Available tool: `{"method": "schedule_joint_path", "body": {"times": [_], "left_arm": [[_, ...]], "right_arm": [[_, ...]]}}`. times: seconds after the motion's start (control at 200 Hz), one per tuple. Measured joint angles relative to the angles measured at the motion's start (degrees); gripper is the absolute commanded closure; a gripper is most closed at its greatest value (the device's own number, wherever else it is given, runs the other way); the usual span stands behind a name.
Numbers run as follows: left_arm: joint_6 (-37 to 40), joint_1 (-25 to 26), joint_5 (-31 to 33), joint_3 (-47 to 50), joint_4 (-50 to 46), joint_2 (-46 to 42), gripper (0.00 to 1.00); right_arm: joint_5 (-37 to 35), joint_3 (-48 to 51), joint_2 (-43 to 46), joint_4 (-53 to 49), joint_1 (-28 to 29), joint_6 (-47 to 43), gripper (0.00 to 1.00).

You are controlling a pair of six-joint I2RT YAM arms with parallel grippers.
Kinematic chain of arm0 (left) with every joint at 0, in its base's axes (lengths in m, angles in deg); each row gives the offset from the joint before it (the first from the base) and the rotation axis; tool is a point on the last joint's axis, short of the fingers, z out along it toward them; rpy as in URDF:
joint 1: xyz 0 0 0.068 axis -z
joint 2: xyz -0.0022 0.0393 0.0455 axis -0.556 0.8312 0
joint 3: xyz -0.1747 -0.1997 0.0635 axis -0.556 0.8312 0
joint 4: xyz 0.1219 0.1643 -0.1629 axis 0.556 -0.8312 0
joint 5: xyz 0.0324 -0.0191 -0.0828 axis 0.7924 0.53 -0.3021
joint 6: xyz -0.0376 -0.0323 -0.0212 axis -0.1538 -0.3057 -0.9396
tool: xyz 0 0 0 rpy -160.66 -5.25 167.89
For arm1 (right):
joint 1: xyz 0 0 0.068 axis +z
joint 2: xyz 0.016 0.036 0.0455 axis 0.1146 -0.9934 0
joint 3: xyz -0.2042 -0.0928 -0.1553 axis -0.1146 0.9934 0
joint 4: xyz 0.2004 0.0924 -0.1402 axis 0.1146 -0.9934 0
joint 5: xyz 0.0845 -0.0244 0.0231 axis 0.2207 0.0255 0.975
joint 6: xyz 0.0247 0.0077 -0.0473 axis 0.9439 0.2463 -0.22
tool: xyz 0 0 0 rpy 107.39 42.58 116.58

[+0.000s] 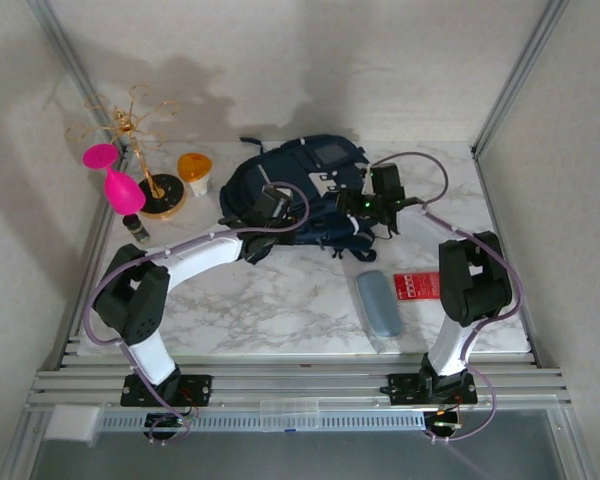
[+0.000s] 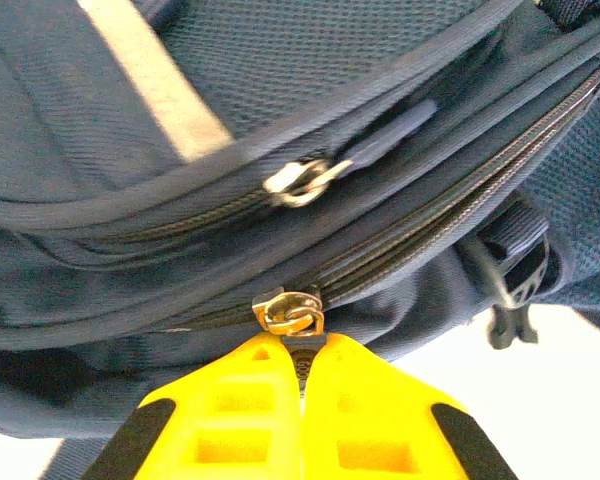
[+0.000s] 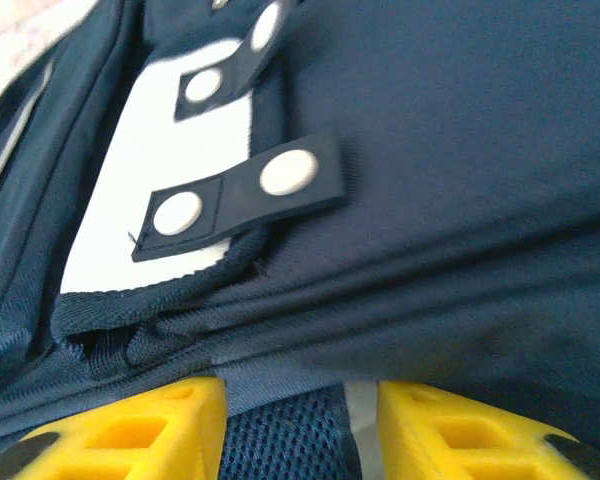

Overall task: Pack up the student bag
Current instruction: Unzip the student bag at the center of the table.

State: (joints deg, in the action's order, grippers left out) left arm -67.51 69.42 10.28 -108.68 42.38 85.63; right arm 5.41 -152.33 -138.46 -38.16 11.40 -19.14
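Evidently soft and limp, the student bag (image 1: 300,190) lies at the far middle of the counter (image 1: 280,300) and is likely to sag when tugged. At its seam the left tool (image 2: 302,348) is clamped on the lower zip pull (image 2: 290,312), the soundest hold; the right tool (image 3: 300,392) stands parted astride the bag's fabric.

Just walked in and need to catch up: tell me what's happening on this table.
Two robot arms are at a navy backpack on the marble table. The left end effector is shut on a zipper pull; that zipper looks open. The right end effector is open against the fabric near the white patch. A grey case and a red card lie on the table outside the bag.
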Motion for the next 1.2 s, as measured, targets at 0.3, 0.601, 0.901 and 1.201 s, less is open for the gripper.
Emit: {"method": "schedule_joint_path", "body": {"times": [0.3, 0.601, 0.901, 1.201], "left_arm": [[-1.27, -0.33, 0.44, -2.99, -2.93, 3.02, 1.00], [-1.57, -0.44, 0.44, -2.99, -3.21, 3.37, 1.00], [-1.60, -1.68, 0.44, -2.93, -3.02, 3.76, 1.00], [-1.77, -2.86, 0.90, -1.44, -2.93, 3.28, 1.00]], "right_arm": [[-0.74, 5.53, 3.98, 5.49, 11.34, 19.69, 0.27], [-3.23, 3.85, -4.02, 10.95, 14.32, 41.83, 0.39], [-7.85, -2.89, -9.27, 10.23, 16.06, 46.18, 0.73], [-6.14, -2.56, -8.39, 8.68, 15.30, 33.68, 1.00]]}}
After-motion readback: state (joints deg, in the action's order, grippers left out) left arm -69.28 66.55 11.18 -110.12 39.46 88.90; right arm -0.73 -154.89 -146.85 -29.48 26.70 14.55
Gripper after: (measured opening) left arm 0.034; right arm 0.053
